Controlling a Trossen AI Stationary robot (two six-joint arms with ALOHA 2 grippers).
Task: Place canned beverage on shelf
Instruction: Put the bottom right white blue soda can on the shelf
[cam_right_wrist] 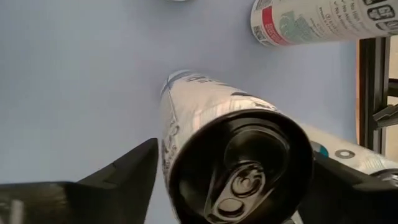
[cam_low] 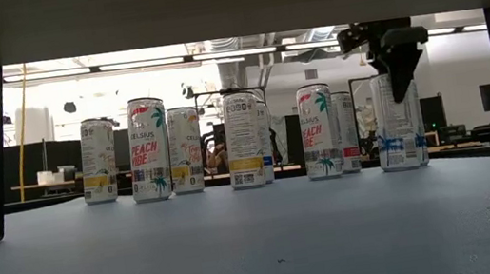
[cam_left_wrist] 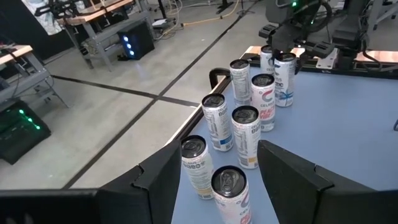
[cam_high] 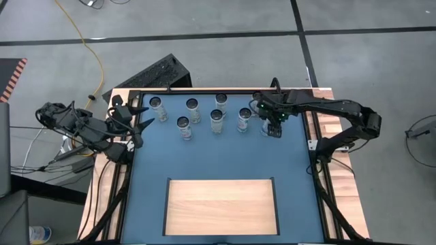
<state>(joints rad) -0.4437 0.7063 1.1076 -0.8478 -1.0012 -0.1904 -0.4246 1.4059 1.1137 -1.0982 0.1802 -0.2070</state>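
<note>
One can (cam_right_wrist: 230,155) matters here: the rightmost of the row at the far side of the table, standing upright directly beneath my right gripper (cam_high: 273,126), whose fingers straddle it, apart, not yet clamped. My left gripper (cam_high: 136,122) waits part open by the far-left corner. I judge the shelf (cam_high: 221,205) lies well nearer me.

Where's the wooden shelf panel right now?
In the high view, the shelf stands raised on legs over the blue table's near part, centred, well apart from the cans at the far end.
</note>
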